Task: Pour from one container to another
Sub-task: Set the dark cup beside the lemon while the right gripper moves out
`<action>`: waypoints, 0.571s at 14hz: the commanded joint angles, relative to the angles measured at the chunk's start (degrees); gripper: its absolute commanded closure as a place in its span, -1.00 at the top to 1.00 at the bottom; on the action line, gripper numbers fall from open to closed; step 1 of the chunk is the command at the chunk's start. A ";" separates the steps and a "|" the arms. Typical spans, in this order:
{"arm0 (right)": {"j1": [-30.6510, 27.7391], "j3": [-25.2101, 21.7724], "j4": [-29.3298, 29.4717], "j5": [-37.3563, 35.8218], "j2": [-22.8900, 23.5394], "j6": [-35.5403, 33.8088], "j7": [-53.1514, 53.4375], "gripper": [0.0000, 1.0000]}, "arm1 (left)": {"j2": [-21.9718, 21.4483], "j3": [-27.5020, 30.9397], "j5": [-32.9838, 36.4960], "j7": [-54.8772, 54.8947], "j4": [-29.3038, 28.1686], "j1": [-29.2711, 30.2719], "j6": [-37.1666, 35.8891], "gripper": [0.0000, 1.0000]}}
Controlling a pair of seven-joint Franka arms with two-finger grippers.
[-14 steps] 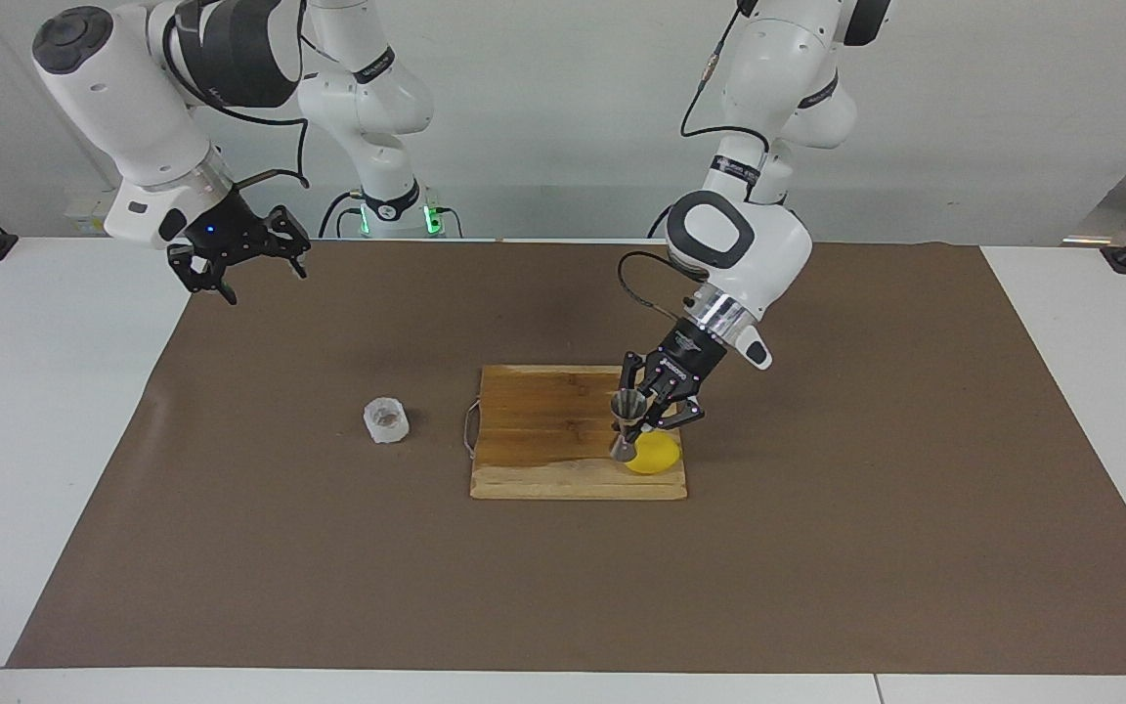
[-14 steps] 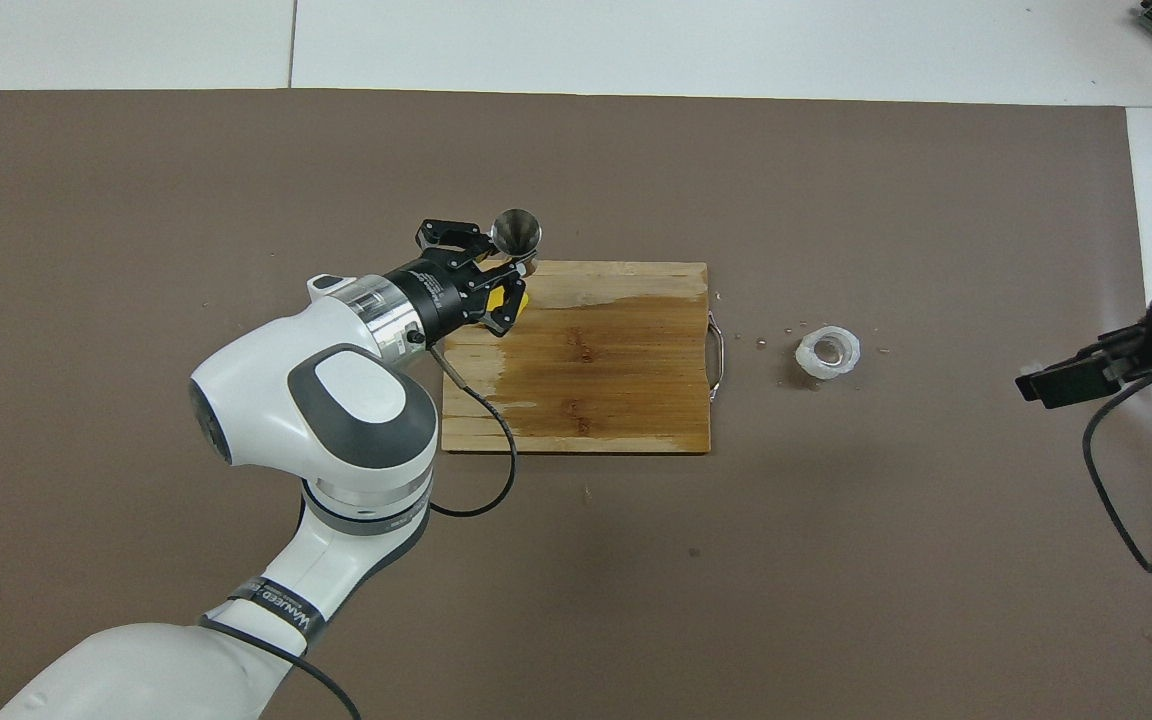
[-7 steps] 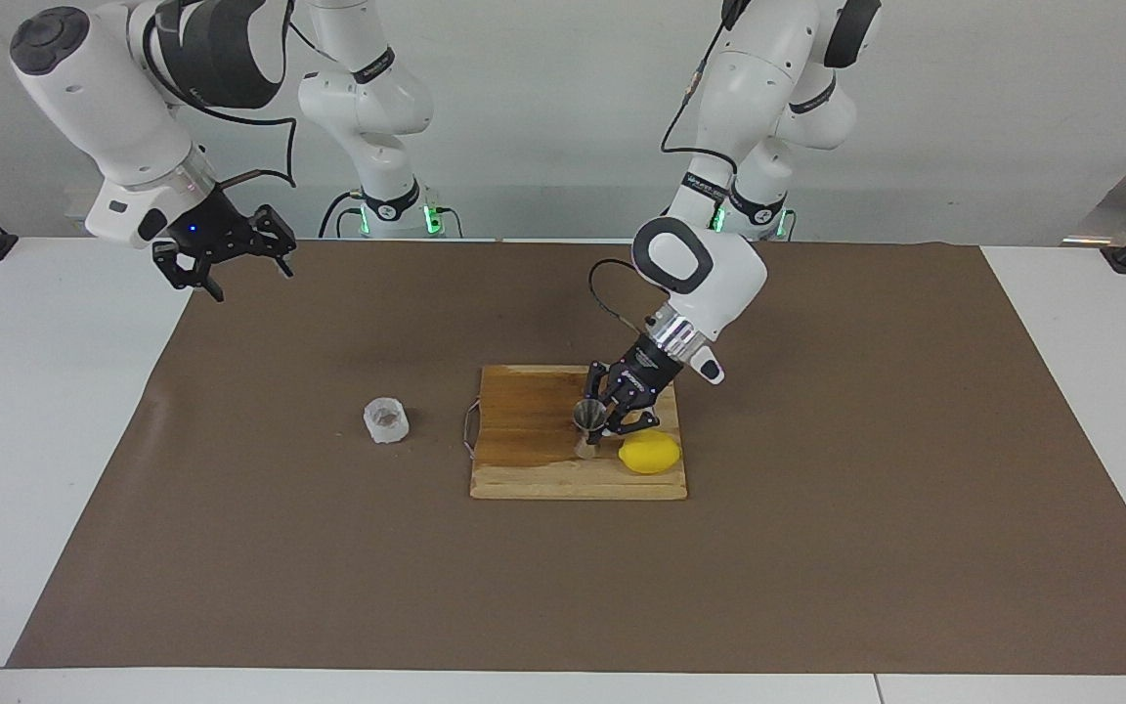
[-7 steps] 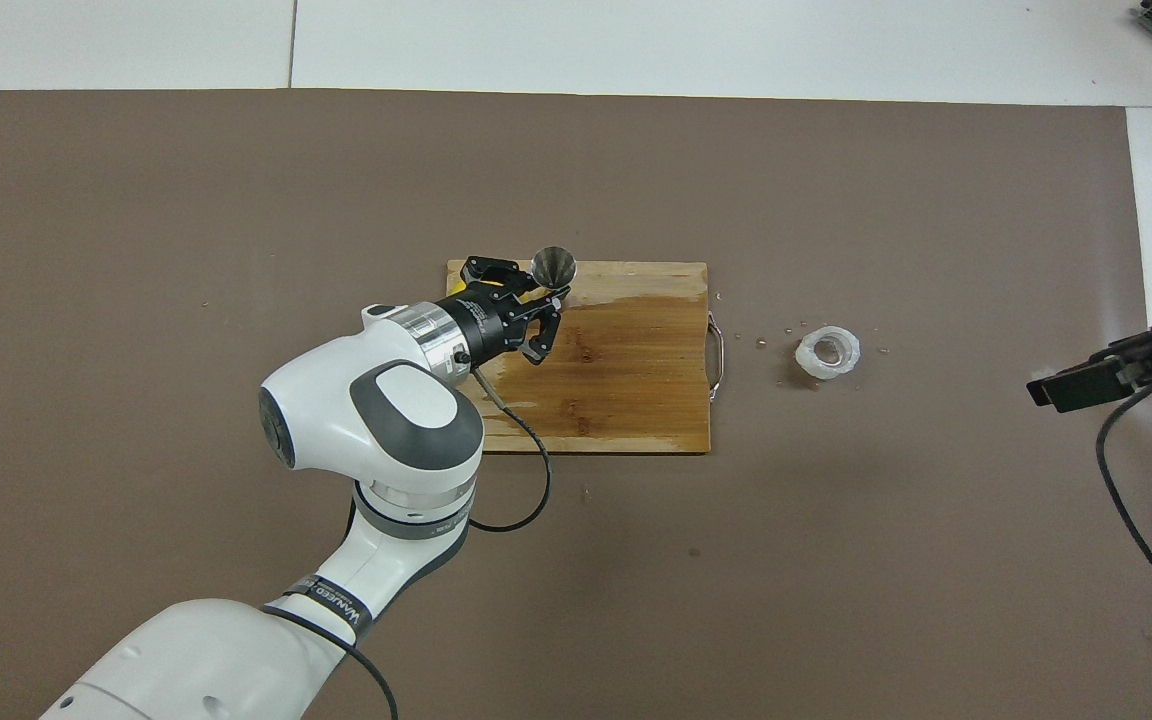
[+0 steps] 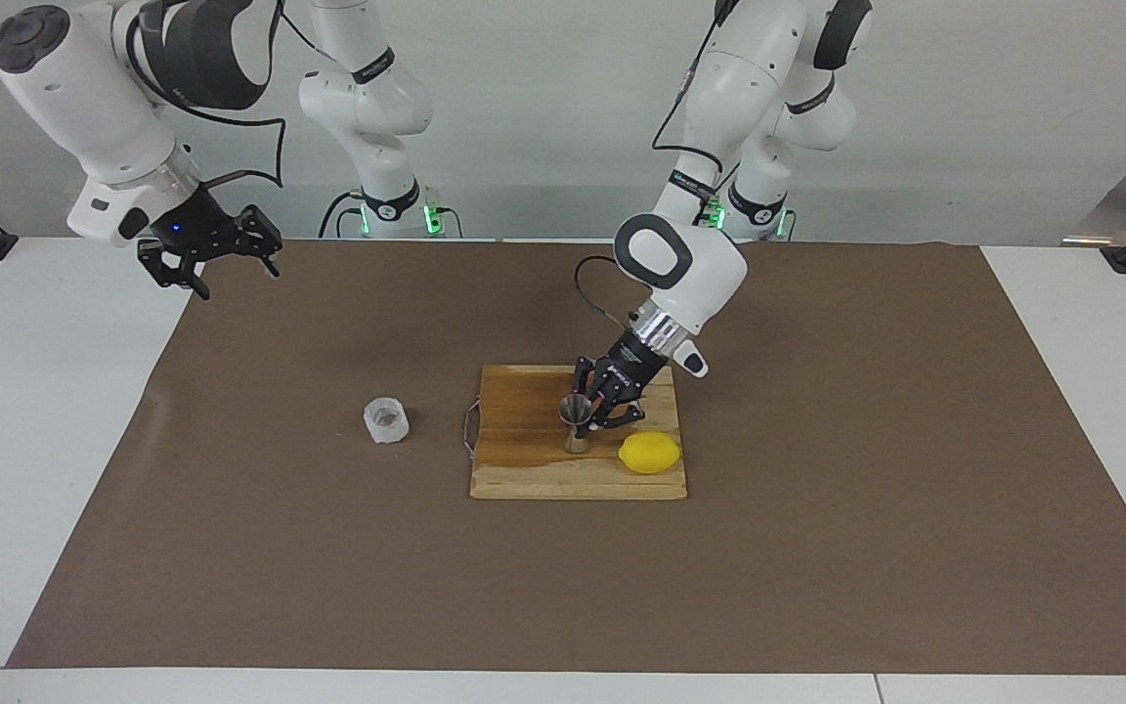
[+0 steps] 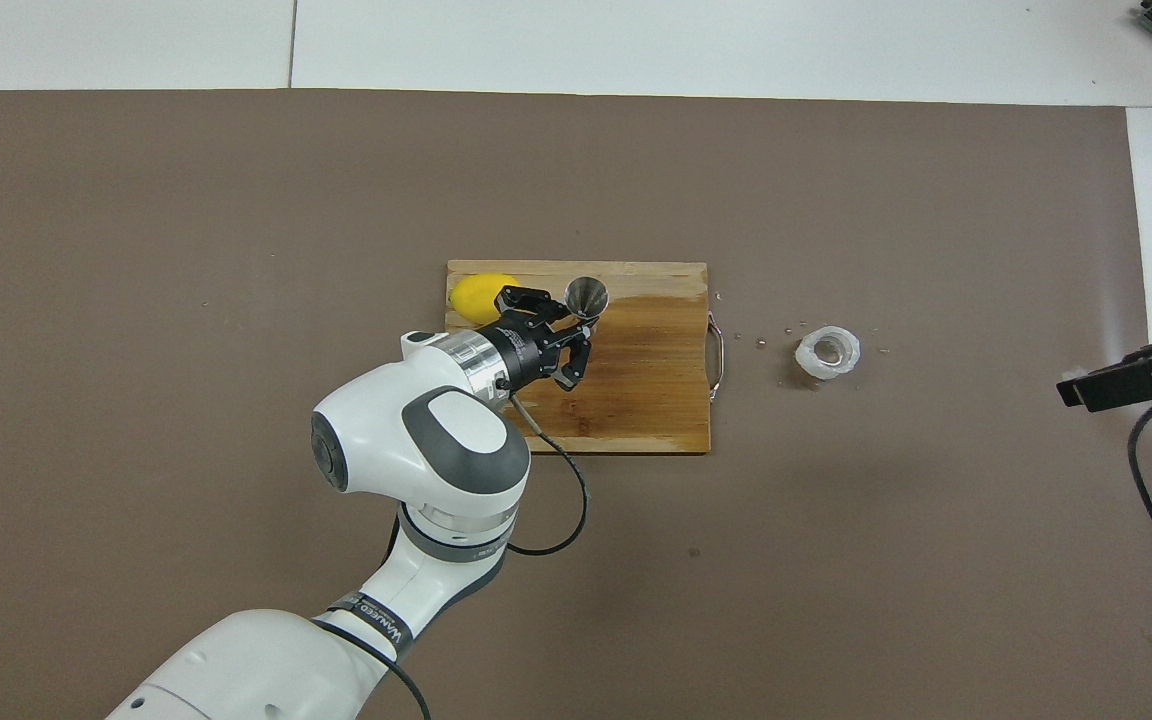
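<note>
The steel jigger (image 5: 576,426) stands upright over the wooden cutting board (image 5: 524,474), beside the lemon (image 5: 649,453). My left gripper (image 5: 590,414) is shut on the jigger at its waist. I cannot tell whether the jigger's foot touches the board. In the overhead view the jigger (image 6: 586,297) shows its open mouth at the tip of the left gripper (image 6: 570,322). The translucent whitish cup (image 5: 386,419) stands alone on the brown mat, off the board toward the right arm's end; it also shows in the overhead view (image 6: 829,351). My right gripper (image 5: 214,262) hangs open and empty, raised over the mat's edge.
The board (image 6: 656,400) has a dark wet patch and a metal handle facing the cup. Small droplets (image 6: 761,343) lie on the mat between the board and the cup. The lemon (image 6: 481,295) lies at the board's corner. The brown mat (image 5: 817,508) covers most of the table.
My left gripper has carried the jigger along the board toward the cup's end, uncovering the lemon. My right gripper has drawn back slightly, away from the cup.
</note>
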 commanded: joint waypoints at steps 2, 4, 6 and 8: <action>-0.01 0.37 -1.45 -1.39 -1.31 1.14 -2.13 1.00 | 0.43 0.57 -1.50 0.40 1.12 -0.28 1.55 1.00; -0.27 0.37 -2.41 -1.39 -1.39 2.54 -3.97 1.00 | -0.09 0.57 -1.32 0.40 1.04 -0.02 1.54 1.00; -0.27 0.37 -2.85 -1.38 -1.39 3.34 -7.39 1.00 | -0.88 0.66 -0.80 0.40 1.03 -0.02 1.72 1.00; -0.62 0.37 -3.12 -1.04 -1.40 3.34 -12.99 1.00 | -2.81 0.75 -0.53 3.37 0.08 -0.02 1.72 1.00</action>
